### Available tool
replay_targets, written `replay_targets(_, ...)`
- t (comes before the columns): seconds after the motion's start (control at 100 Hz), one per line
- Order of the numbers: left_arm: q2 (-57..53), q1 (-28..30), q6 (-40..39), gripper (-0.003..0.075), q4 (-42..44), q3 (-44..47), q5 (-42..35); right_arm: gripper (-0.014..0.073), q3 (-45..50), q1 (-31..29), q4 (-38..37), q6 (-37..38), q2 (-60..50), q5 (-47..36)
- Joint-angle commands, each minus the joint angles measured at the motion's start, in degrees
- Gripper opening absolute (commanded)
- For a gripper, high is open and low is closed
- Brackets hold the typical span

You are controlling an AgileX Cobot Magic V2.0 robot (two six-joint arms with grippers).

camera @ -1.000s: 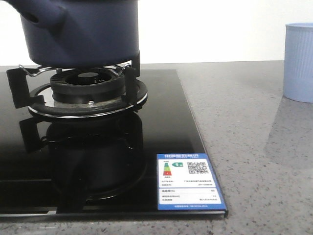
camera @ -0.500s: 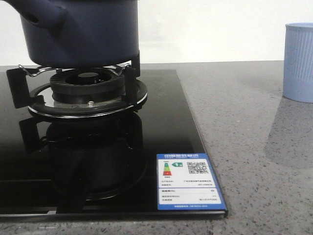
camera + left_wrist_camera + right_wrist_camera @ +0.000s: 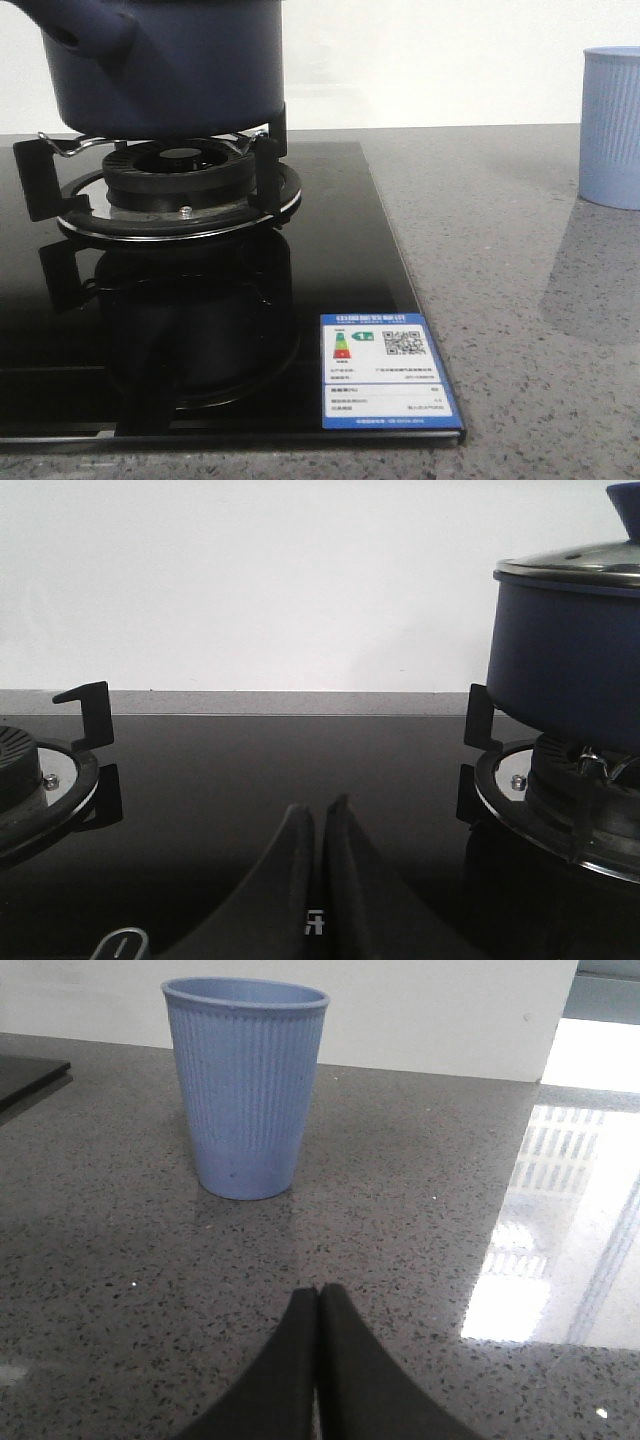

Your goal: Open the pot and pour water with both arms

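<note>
The pot (image 3: 165,65), dark navy and round, sits on the black supports of a gas burner (image 3: 180,185) at the right side of the black glass hob (image 3: 330,260). Its stubby tube handle (image 3: 75,25) sticks out toward the left of the front view. In the left wrist view the pot (image 3: 565,660) carries a glass lid (image 3: 580,565) with a metal rim and a blue knob, still in place.

The left claw (image 3: 322,815) hangs low over the glass between this burner and a second burner (image 3: 35,780), its two black fingers pressed together with only a thin seam between them, holding nothing and well apart from the pot.

A label (image 3: 385,370) with a blue border and a QR code lies on the near right corner of the hob. To the right, on the grey speckled table (image 3: 500,280), stands a light blue ribbed cup (image 3: 612,125), upright.

The right claw (image 3: 318,1295) hovers over the table near the cup (image 3: 247,1085), fingers pressed together, empty.
</note>
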Motion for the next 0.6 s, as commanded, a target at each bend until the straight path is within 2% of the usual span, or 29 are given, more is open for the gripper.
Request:
replay_targets(0.0,-1.3,-0.1,-0.4,-0.0016,-0.5,0.8,-4.2,-0.0061,0.9,-0.3,-0.1,-0.1,-1.4,-4.3)
replay_targets(0.59,-1.3,-0.1,-0.4,-0.0016,-0.5,0.8,-4.6,-0.0061,0.9,-0.3,1.9,-0.1,-1.4,-4.9)
